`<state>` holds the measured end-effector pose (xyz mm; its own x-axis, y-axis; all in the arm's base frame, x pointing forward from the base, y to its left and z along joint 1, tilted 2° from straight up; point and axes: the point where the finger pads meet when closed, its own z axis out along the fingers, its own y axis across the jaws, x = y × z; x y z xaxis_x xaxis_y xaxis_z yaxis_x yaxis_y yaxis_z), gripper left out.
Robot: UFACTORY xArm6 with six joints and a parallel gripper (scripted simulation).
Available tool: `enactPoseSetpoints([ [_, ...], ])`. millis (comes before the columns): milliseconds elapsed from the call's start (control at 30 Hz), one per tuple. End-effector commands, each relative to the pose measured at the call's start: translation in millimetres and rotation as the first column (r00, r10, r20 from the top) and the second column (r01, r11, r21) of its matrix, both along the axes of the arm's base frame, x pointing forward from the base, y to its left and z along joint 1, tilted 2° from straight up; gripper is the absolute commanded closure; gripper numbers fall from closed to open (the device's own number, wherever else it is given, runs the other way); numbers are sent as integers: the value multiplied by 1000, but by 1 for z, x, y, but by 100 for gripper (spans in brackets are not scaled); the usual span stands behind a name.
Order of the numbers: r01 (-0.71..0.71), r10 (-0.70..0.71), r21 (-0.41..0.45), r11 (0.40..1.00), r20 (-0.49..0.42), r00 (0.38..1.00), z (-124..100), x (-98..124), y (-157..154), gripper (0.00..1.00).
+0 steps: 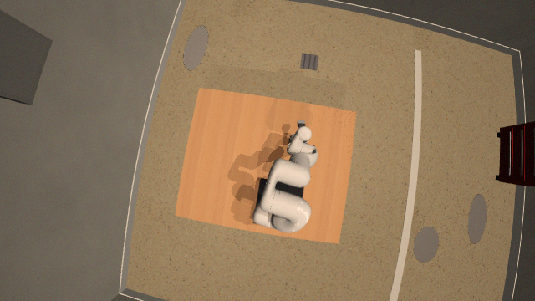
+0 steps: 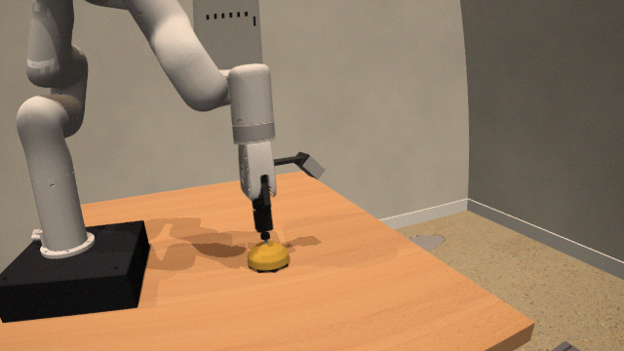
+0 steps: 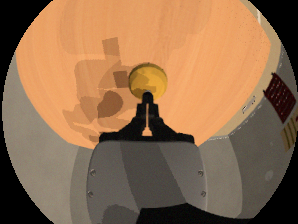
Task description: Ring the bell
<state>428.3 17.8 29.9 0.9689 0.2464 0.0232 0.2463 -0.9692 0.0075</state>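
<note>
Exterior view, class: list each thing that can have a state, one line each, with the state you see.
Bell: upright on the table, beside the arm's black base.
Button: right at the fingertips; contact and depth too small to tell.
Gripper: shut, holding nothing, pointing straight down over the bell.

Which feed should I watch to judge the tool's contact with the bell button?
Exterior. It shows the shut tool from the side, tips right at the button atop the yellow bell. In the wrist view the fingers cover the button. In the top view the arm hides the bell.
</note>
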Motion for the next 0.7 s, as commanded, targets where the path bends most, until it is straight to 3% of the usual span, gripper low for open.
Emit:
enactPoseSetpoints([
  [0, 0, 0, 0, 1000, 4, 1000, 1, 1, 0, 100],
  [667, 0, 0, 0, 1000, 4, 1000, -8, 2, 0, 100],
])
